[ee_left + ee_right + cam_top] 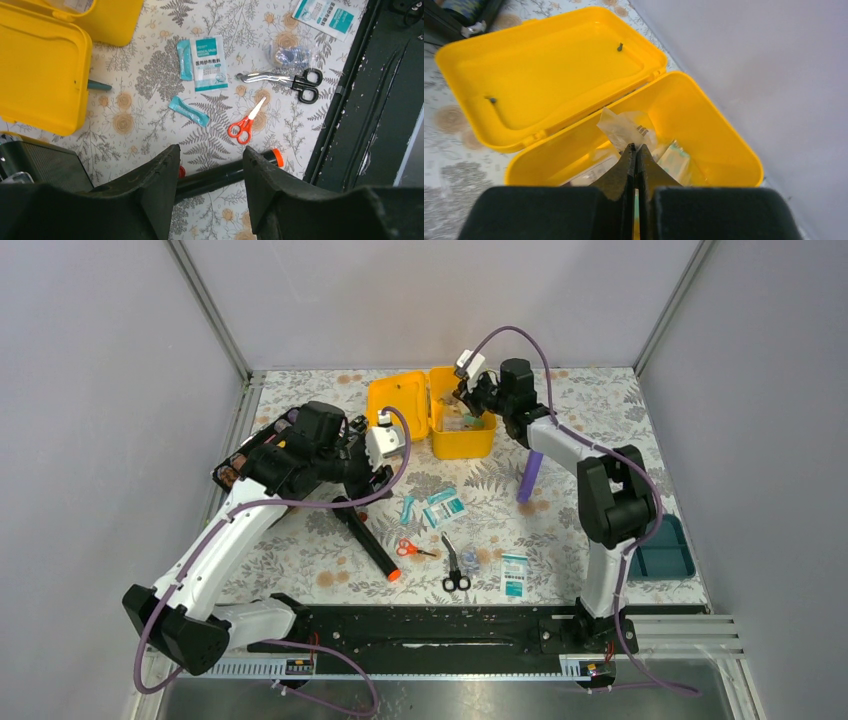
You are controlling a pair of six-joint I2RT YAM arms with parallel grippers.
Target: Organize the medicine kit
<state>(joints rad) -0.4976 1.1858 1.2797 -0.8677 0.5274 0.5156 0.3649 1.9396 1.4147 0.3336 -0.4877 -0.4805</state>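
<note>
The yellow medicine kit stands open at the back of the table, its lid laid flat to the left. In the right wrist view the box holds several packets. My right gripper is over the box, shut on the edge of a clear plastic packet. My left gripper is open and empty, hovering above a black tube with one orange end that lies on the table. The left gripper also shows in the top view.
Loose on the floral table: orange scissors, black-handled shears, a teal gauze packet, two small teal sachets, a clear bag, a white packet, a purple tube. A teal tray sits right, a black tray of rolls left.
</note>
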